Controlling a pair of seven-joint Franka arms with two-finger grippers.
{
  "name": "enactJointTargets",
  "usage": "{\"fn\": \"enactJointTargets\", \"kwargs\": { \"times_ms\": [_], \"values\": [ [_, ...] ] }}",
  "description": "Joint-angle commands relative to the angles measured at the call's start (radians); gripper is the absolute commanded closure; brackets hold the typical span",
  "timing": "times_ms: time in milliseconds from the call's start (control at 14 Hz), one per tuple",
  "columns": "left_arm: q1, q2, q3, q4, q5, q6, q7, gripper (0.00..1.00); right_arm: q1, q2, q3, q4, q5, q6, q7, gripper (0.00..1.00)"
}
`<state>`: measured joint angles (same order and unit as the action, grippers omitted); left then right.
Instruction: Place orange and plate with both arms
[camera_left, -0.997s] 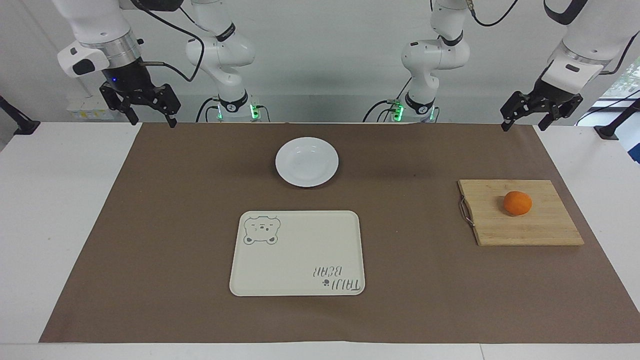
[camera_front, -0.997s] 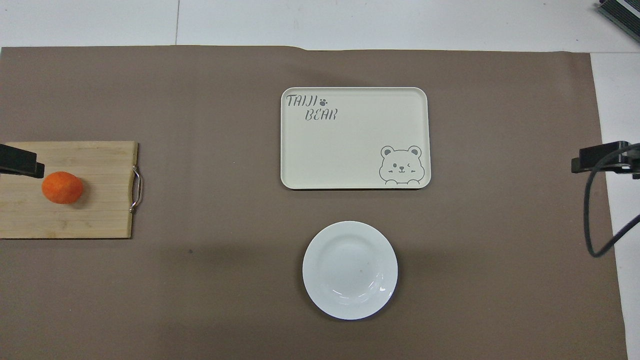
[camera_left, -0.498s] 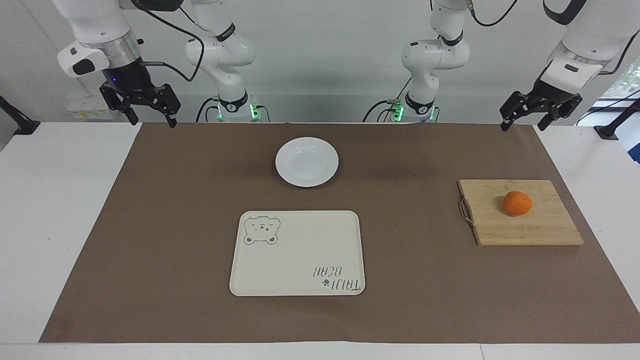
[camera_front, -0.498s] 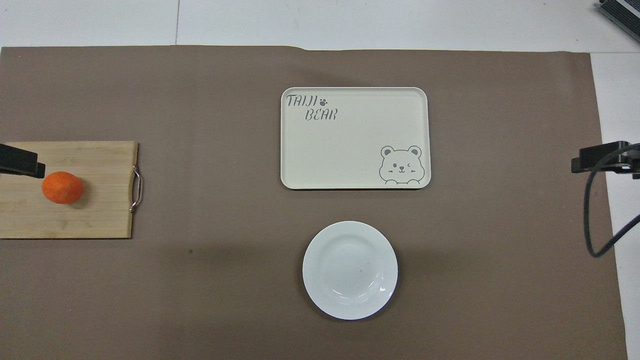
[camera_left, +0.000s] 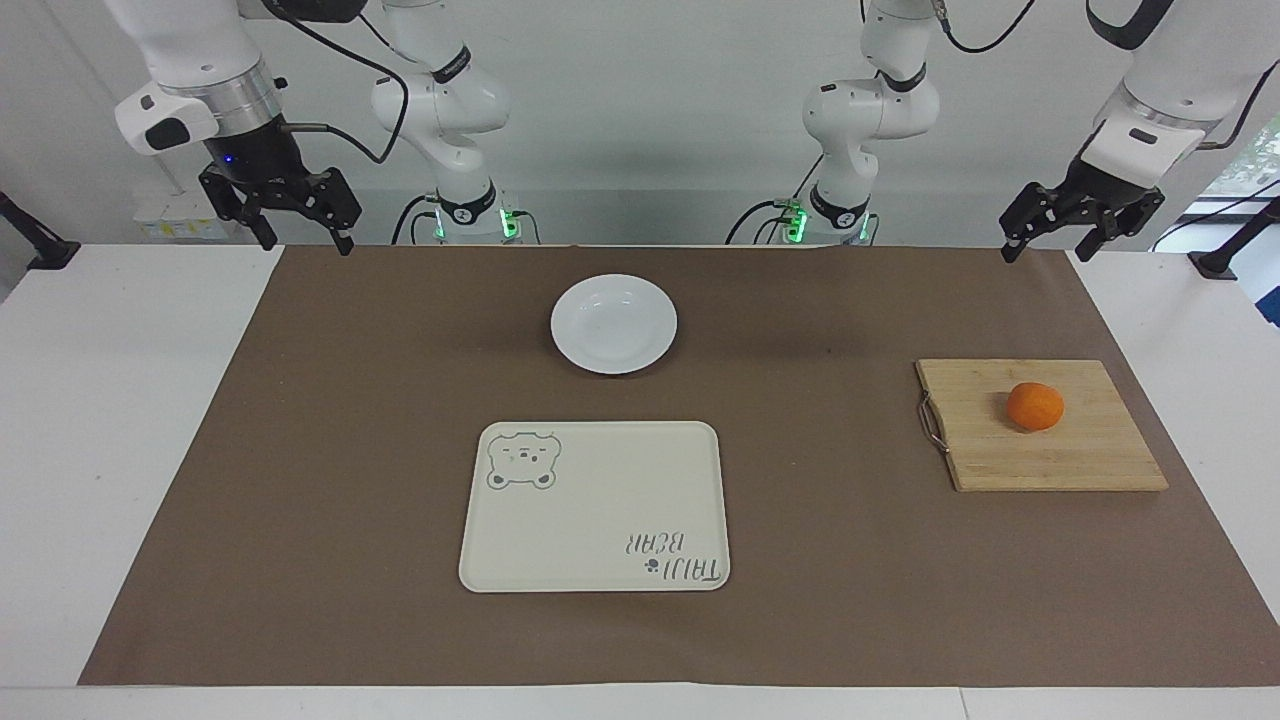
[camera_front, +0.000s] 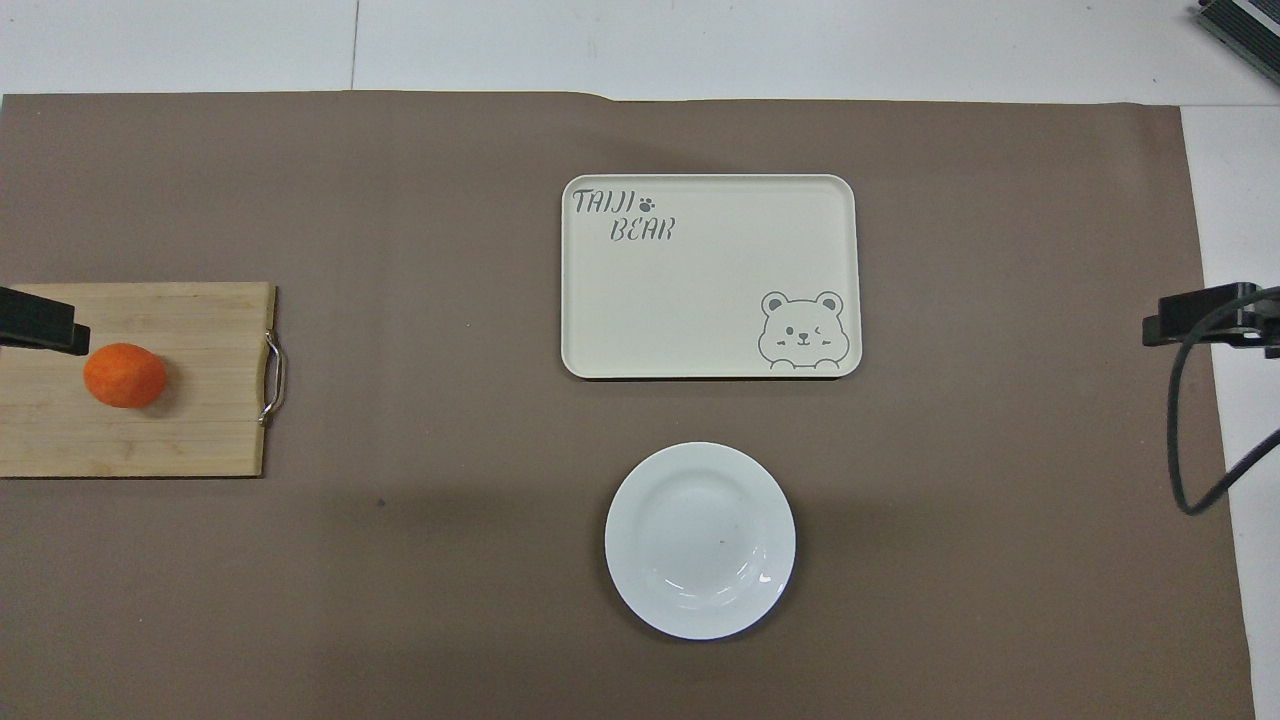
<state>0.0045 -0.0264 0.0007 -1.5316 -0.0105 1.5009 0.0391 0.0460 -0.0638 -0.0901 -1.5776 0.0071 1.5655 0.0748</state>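
One orange (camera_left: 1034, 406) on show — just the one. One white plate (camera_left: 613, 323), one cream bear tray (camera_left: 594, 506), one wooden cutting board (camera_left: 1040, 425), and a single brown mat (camera_left: 350, 450) under all four. Up top, two arms in play — so two grippers: the left gripper (camera_left: 1048, 232) and the right gripper (camera_left: 297, 225), each with two black fingers.
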Motion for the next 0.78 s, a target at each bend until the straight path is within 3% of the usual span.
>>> {"fn": "enactJointTargets", "kwargs": {
  "times_ms": [0, 712],
  "values": [
    [-0.001, -0.021, 0.005, -0.027, 0.009, 0.031, 0.034, 0.00, -0.009, -0.001, 0.004, 0.008, 0.008, -0.019, -0.018, 0.00],
    [0.015, 0.013, 0.016, -0.009, -0.002, 0.033, 0.079, 0.00, -0.006, -0.033, -0.004, -0.065, -0.013, -0.002, -0.038, 0.00]
  ]
}}
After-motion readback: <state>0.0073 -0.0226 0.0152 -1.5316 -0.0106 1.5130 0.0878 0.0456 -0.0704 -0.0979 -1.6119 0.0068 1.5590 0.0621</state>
